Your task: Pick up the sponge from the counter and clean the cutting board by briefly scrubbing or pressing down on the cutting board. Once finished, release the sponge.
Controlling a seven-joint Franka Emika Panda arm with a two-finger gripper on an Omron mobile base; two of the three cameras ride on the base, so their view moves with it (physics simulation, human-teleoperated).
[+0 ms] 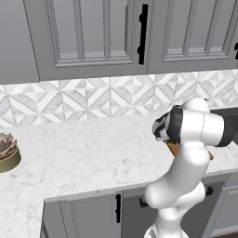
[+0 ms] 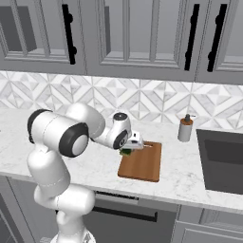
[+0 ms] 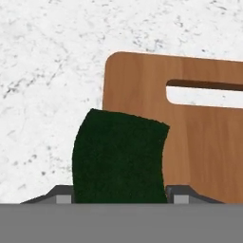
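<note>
Currently I'm gripping the sponge [image 3: 119, 156]: my gripper [image 3: 118, 194] is clamped on it, one fingertip [image 3: 60, 194] showing on each side of its dark green top. In the hand view the sponge is hanging over the board [image 3: 190, 133] edge, partly over the counter [image 3: 52, 80], near the end with the handle slot. In the right base view it's sitting at the board's far-left corner, under my wrist. I can't tell from these whether it's touching the wood or hovering just above.

Step in hand, as I'm reading it: pickup is done, I'm bringing the sponge onto the board for the scrub. Next move is calling for a shift inward so the whole sponge is over wood, then a straight press down, a short rub, then letting go.

Around: a soap dispenser [image 2: 185, 128] is standing just beyond the board's far corner, a dark sink [image 2: 220, 159] is lying right of it, and a potted succulent is sitting far left on the counter. None of it is blocking me. Main risk I'm seeing: pressing while half off the edge and tipping the sponge.
</note>
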